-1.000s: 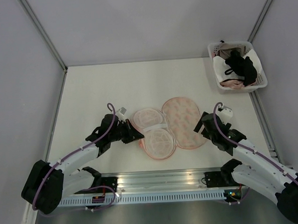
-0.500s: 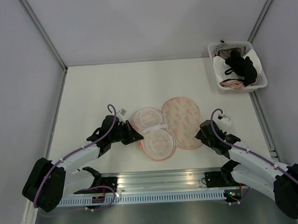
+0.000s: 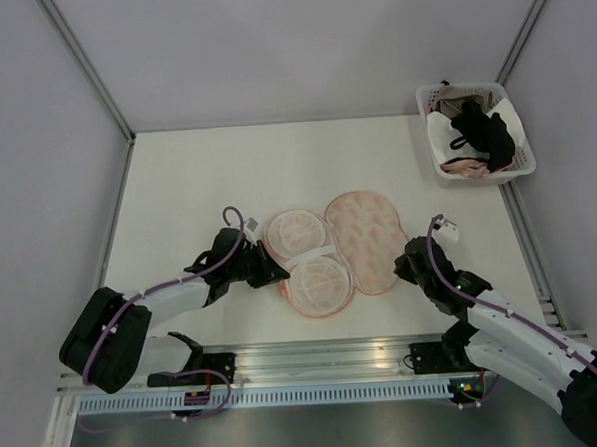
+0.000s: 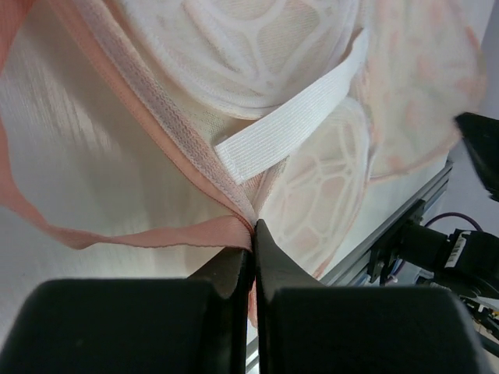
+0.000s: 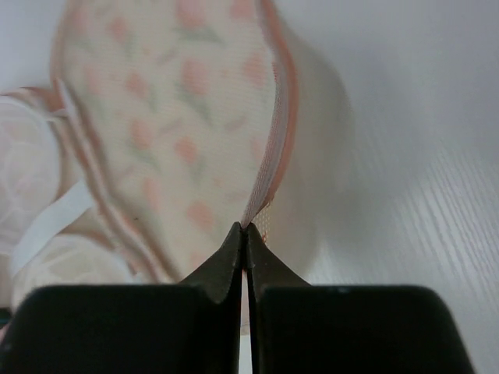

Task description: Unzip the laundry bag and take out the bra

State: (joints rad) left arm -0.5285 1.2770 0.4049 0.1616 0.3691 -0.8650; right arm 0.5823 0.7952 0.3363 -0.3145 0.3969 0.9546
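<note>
The laundry bag (image 3: pixel 365 243) lies open near the table's front middle, its printed cream half on the right. Its two round mesh halves (image 3: pixel 320 282) lie on the left, with a white elastic band (image 4: pixel 296 125) across them. My left gripper (image 3: pixel 279 275) is shut on the bag's pink edging (image 4: pixel 195 232) at its left side. My right gripper (image 3: pixel 399 268) is shut on the pink zip edging (image 5: pixel 269 167) at the printed half's right rim, which is lifted slightly. The black bra (image 3: pixel 484 134) lies in the white basket at the back right.
The white slatted basket (image 3: pixel 521 167) stands at the back right corner and also holds white and pink garments. A metal rail (image 3: pixel 326 357) runs along the near edge between the arm bases. Grey walls enclose the table on three sides.
My right gripper has gone from open to shut on the bag's right edging, and the arm has moved slightly nearer. The left gripper has stayed shut on the left edging.
</note>
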